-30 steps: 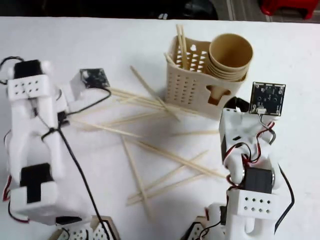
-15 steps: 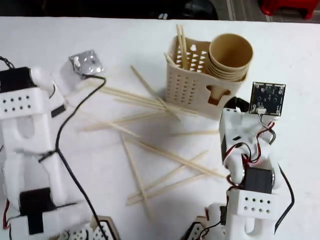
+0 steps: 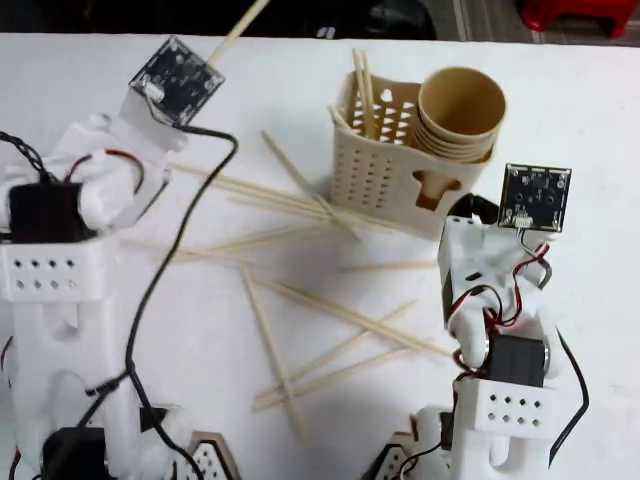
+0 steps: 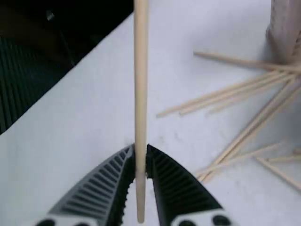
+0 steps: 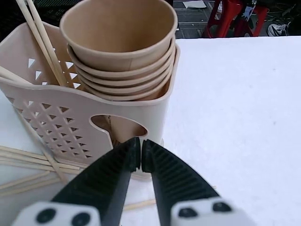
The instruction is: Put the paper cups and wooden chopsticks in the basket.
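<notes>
My left gripper [image 4: 140, 165] is shut on one wooden chopstick [image 4: 140, 84], held above the table's far left. In the high view that chopstick [image 3: 240, 20] pokes past the far edge from the left arm [image 3: 95, 190]. The beige basket [image 3: 380, 170] stands at the back centre with a stack of paper cups [image 3: 460, 105] and a few chopsticks [image 3: 362, 90] inside. Several loose chopsticks [image 3: 340, 315] lie scattered on the table between the arms. My right gripper [image 5: 141, 150] is shut with nothing in it, just in front of the basket [image 5: 70, 113] below the cups [image 5: 117, 37].
The right arm [image 3: 500, 300] stands right of the loose chopsticks, close to the basket's near corner. The white table [image 3: 580, 150] has bare room at the far right. Its dark far edge [image 4: 56, 47] lies close beyond the held chopstick.
The left arm has risen and swung toward the far edge, lifting one chopstick off the table. The right arm has not moved.
</notes>
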Robot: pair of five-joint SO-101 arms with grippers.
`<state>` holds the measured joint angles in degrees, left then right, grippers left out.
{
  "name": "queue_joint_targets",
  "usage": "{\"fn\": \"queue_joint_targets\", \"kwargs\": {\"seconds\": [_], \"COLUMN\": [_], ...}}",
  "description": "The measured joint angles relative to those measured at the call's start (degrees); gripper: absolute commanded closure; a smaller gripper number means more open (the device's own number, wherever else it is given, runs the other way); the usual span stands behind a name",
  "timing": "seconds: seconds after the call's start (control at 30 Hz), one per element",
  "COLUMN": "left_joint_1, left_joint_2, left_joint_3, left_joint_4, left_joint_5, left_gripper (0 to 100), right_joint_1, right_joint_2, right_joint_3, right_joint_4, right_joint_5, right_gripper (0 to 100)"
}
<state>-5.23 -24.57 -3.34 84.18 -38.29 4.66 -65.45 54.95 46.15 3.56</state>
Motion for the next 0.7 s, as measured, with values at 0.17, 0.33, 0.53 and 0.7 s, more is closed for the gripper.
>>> {"fn": "queue_joint_targets", "kwargs": {"seconds": [0.17,0.33,0.53,0.7], "left_joint_1": [8.26,15.82,23.74,27.60], "left_joint_2": [-0.70,-0.70,7.30,15.30], "left_joint_3": [0.00,0.09,0.09,0.09], "left_joint_4": [-8.26,-19.87,-36.40,-46.95], "left_joint_5": [10.90,22.07,31.12,37.27], "left_gripper": [98,98,98,98], "right_joint_1": [1.76,5.54,6.33,6.33], "right_joint_2": [0.00,0.00,0.00,0.00], "right_joint_3": [0.00,0.00,0.00,0.00], "right_joint_4": [0.00,-0.09,-1.41,-1.49], "right_joint_5": [-2.20,-5.98,-6.33,-6.33], "right_gripper": [98.0,98.0,98.0,98.0]}}
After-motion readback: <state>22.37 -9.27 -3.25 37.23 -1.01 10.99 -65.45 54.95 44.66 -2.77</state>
